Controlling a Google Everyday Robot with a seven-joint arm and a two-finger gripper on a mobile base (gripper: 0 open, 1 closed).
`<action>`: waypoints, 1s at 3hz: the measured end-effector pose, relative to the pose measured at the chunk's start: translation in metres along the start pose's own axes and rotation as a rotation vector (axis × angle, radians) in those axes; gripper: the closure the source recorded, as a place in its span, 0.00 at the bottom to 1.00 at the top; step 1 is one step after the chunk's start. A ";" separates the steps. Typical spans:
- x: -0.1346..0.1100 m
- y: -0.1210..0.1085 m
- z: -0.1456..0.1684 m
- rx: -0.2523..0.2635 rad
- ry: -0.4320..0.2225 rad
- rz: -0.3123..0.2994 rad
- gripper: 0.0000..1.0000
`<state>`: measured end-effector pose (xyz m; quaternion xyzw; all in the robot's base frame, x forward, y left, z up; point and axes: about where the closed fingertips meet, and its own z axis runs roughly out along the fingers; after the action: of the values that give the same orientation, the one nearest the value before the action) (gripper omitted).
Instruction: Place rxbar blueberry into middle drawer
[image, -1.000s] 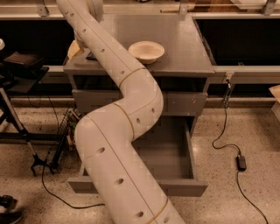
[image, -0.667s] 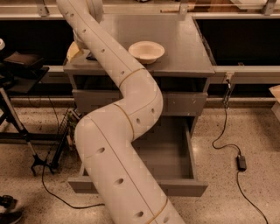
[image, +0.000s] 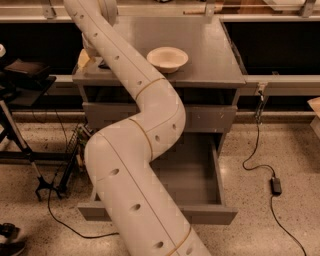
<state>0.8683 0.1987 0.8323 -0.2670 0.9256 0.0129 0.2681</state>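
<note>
My white arm (image: 150, 110) rises from the bottom of the camera view and reaches over the left part of the grey cabinet top (image: 210, 50). The gripper (image: 89, 54) is low over the top's left edge, mostly hidden behind the arm. A dark sliver (image: 104, 65) lies on the top right beside it; I cannot tell whether it is the rxbar blueberry. The middle drawer (image: 192, 172) stands pulled out toward me, and the part of its inside that shows is bare. The arm covers its left half.
A pale bowl (image: 167, 58) sits on the cabinet top, right of the arm. The shut top drawer front (image: 210, 117) lies above the open drawer. A black cable and adapter (image: 276, 186) lie on the floor at right. A dark stand (image: 22, 130) is at left.
</note>
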 end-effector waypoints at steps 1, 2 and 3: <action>0.000 0.001 -0.002 -0.004 0.003 -0.009 0.41; 0.001 0.002 -0.003 -0.005 0.007 -0.010 0.39; 0.003 0.002 -0.003 -0.002 0.016 -0.009 0.16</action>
<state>0.8634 0.1979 0.8332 -0.2715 0.9265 0.0105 0.2604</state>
